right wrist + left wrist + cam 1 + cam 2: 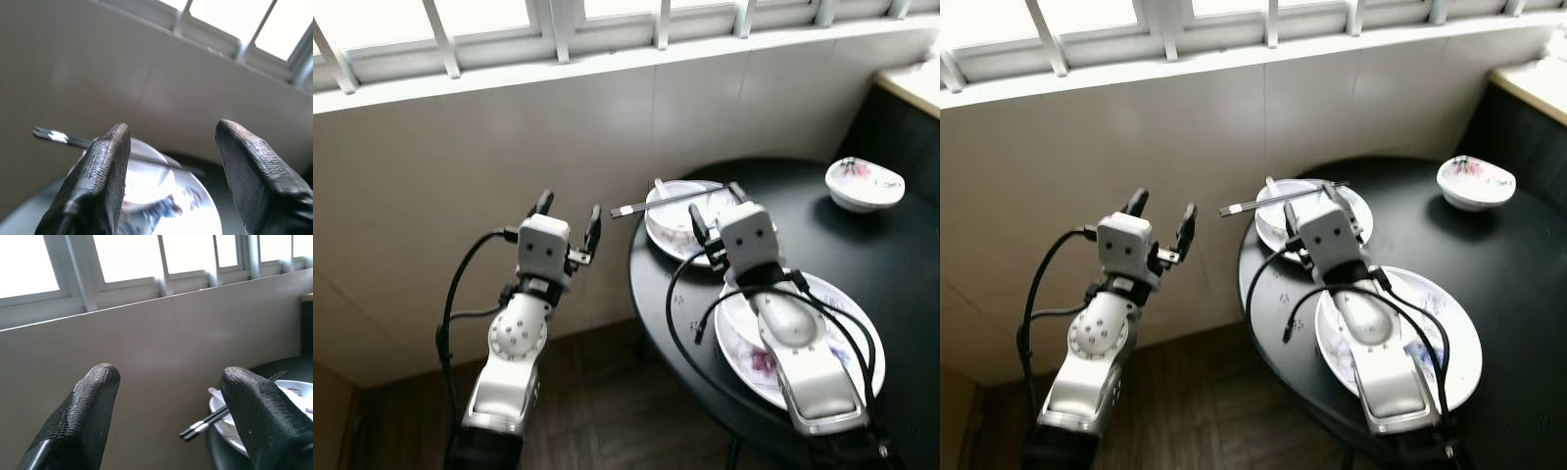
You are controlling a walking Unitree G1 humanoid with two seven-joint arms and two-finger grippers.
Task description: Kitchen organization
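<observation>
A round black table (901,257) holds a floral plate (658,237) at its far left edge. A pair of black chopsticks (656,202) lies across that plate, one end sticking out past the table, and a white spoon (659,185) rests in it. My right gripper (715,204) hovers open high above the table, short of this plate, with the chopsticks (146,157) below its fingers. A larger floral plate (864,345) lies under my right arm. My left gripper (570,211) is open in the air left of the table, facing the wall.
A small floral bowl (865,183) stands at the table's far right. A pale tiled wall (460,157) with a barred window sill (607,61) runs behind. A counter corner (913,86) shows at the upper right. Dark wood floor (607,403) lies beside the table.
</observation>
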